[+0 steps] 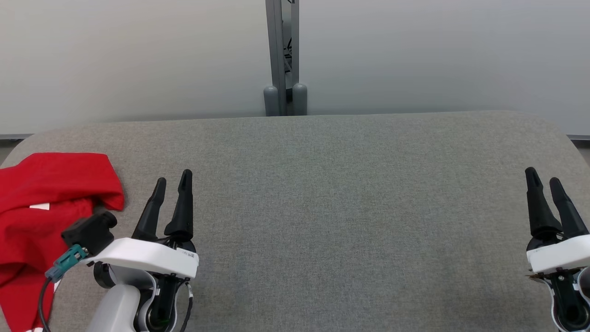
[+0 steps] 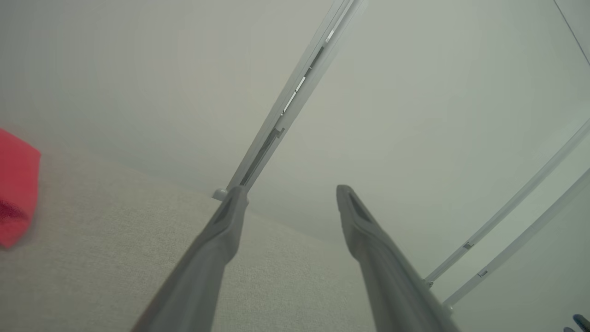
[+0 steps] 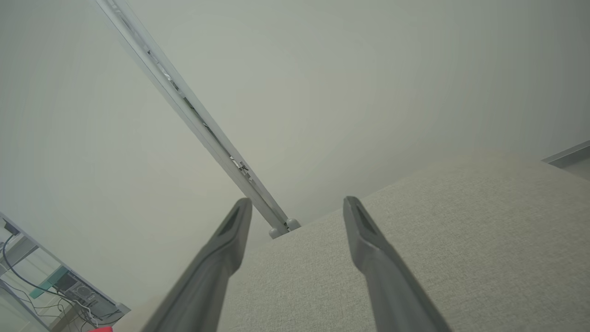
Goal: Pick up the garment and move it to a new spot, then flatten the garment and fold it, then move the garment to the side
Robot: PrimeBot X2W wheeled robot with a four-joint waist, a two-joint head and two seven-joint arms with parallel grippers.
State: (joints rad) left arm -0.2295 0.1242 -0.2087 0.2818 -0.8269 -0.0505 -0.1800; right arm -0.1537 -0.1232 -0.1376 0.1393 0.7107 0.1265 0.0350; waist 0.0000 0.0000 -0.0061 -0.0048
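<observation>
A red garment (image 1: 41,216) lies bunched at the far left of the grey fabric table (image 1: 341,207), running off the head view's left and bottom edges; a white tag shows on it. Its edge appears as a red patch (image 2: 16,193) at the left of the left wrist view. My left gripper (image 1: 173,180) hovers just right of the garment, open, nothing between its fingers. Far to the right, my right gripper (image 1: 544,175) stands open and empty above the table's right side. Both wrist views show their own fingers spread apart: left gripper (image 2: 291,192), right gripper (image 3: 297,203).
A grey metal post (image 1: 282,55) stands behind the table's far edge, against a pale wall. The table has rounded corners. A shelf with cables (image 3: 55,288) sits at the lower left of the right wrist view.
</observation>
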